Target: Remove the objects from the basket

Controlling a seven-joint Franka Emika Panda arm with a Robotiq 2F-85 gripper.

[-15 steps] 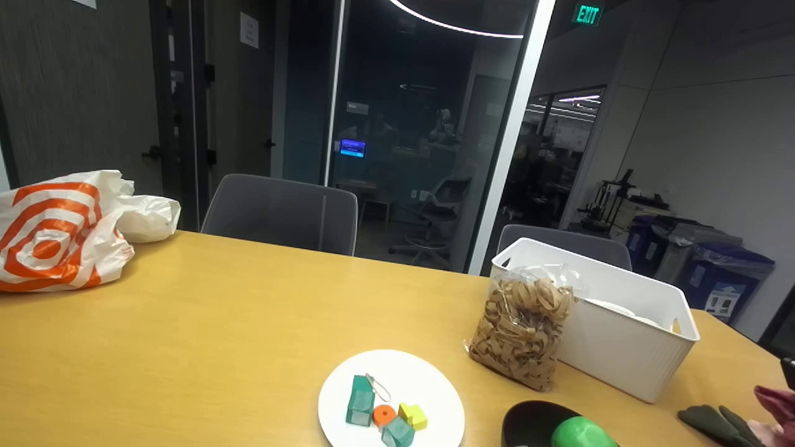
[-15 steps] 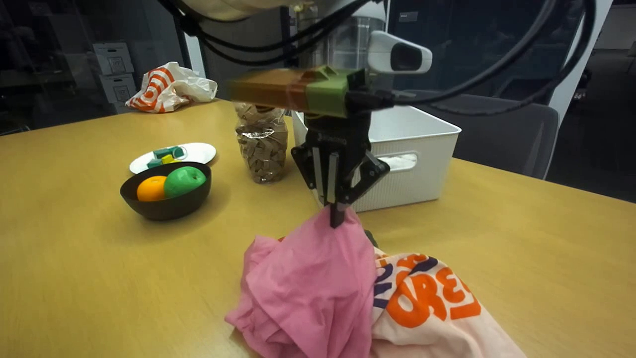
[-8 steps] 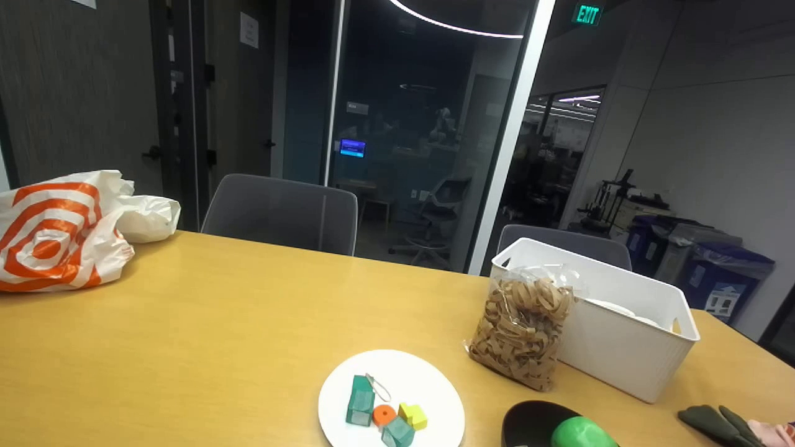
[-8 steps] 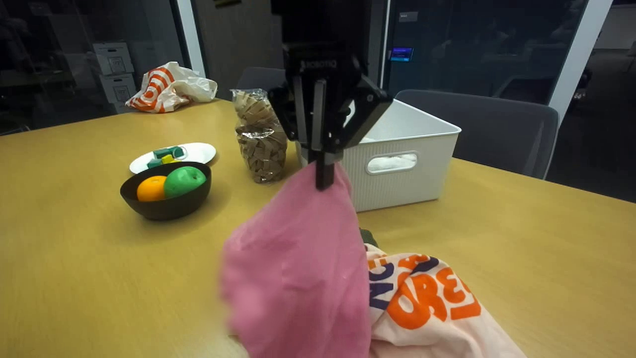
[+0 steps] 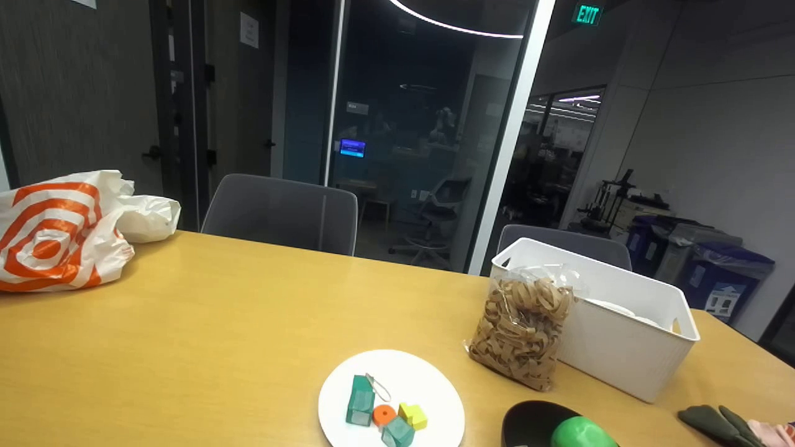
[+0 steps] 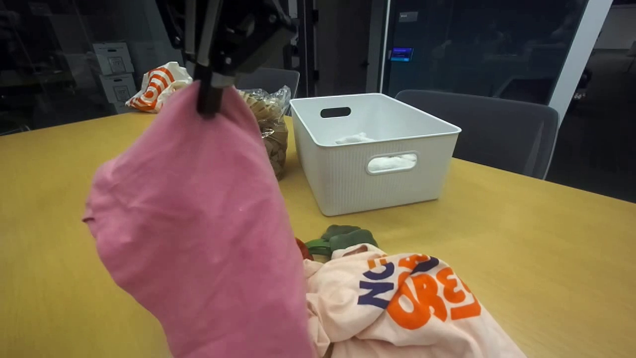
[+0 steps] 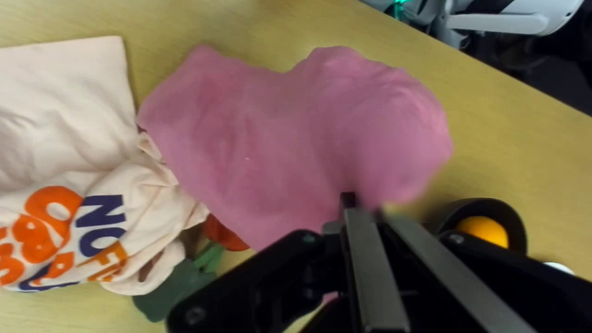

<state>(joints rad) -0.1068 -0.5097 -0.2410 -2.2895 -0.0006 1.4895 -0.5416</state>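
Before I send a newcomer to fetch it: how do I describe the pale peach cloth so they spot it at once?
On the yellow table, find the white basket. In an exterior view, the peach cloth lies crumpled on the table in front of the basket's near end. Unlike the pink cloth hanging from the gripper, it carries orange and navy lettering.

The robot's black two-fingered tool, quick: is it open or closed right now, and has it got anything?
Black two-fingered tool: closed, holding a loosely draped, pink cloth piece.
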